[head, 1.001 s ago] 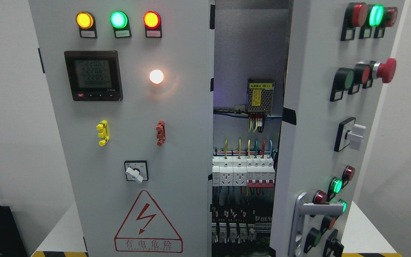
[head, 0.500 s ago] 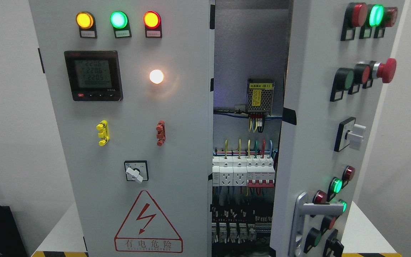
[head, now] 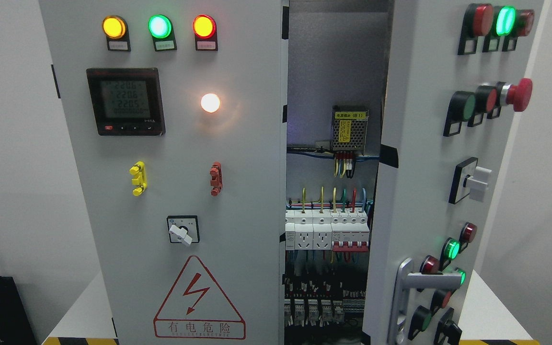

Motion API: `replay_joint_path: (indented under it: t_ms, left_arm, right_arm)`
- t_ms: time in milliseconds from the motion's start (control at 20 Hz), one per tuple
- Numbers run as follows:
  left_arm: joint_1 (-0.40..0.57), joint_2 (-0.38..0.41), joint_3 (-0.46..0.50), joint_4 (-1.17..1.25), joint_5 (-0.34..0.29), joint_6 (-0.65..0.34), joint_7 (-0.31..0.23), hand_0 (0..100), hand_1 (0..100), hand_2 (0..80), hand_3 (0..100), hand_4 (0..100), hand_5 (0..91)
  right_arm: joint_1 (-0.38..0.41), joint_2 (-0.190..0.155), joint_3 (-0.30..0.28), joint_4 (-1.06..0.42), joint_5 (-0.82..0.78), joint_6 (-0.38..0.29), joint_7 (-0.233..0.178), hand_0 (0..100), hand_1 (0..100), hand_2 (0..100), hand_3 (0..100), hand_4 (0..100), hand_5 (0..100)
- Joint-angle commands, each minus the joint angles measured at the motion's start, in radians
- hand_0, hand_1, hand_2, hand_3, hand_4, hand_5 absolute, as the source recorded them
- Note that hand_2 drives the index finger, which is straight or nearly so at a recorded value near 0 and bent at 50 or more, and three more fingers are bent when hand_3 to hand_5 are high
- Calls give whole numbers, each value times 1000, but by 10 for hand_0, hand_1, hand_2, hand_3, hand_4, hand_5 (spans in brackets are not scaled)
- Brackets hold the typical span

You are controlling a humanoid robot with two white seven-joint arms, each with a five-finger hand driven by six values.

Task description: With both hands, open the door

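Left door (head: 180, 191) is closed and flush. Right door (head: 429, 182) stands ajar, its lever handle (head: 422, 282) low on the panel. Neither hand is visible (grip state unknown). Recommend pulling at the handle, clear of pushbuttons (head: 484, 98).

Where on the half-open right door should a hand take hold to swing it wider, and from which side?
Probably the silver lever handle low on the right door. Its bar juts sideways off the panel, so fingers could wrap it from the front. The door's free edge by the gap is another option.
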State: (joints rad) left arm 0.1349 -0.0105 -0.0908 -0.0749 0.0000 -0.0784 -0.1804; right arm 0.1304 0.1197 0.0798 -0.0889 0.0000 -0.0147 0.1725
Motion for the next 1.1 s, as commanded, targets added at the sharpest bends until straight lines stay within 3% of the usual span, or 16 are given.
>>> replay_joint_path:
  t_ms: [0,100,150,250,400,651,901,1051]
  left_arm:
    - [44,1,-4,-72,2,-3,-2,120,389,0,0,0,0]
    - [124,81,64,-222,12,-3,-10,120,389,0,0,0,0]
    - [168,114,144,-312,21,-3,-25,120,389,0,0,0,0]
    - [241,155,262,-484,35,-3,-85,120,389,0,0,0,0]
    - [302,217,412,-661,156,-3,-174,120,389,0,0,0,0]
    - [417,391,595,-907,522,-79,-321,120,389,0,0,0,0]
    - [540,694,605,-965,1047,-231,-375,120,389,0,0,0,0]
    - [577,814,699,-997,1187,-239,-398,120,389,0,0,0,0]
  right_arm:
    - [0,0,0,0,-31,-1,2,120,389,0,0,0,0]
    - [0,0,0,0,-31,-1,2,120,389,0,0,0,0]
    - [0,0,0,0,-31,-1,2,120,389,0,0,0,0]
    - [0,0,0,0,-31,-1,2,120,389,0,0,0,0]
    - [0,0,0,0,-31,-1,2,120,389,0,0,0,0]
    - [0,0,0,0,-31,-1,2,120,389,0,0,0,0]
    - [0,0,0,0,-31,-1,2,120,389,0,0,0,0]
    - [0,0,0,0,-31,-1,2,120,389,0,0,0,0]
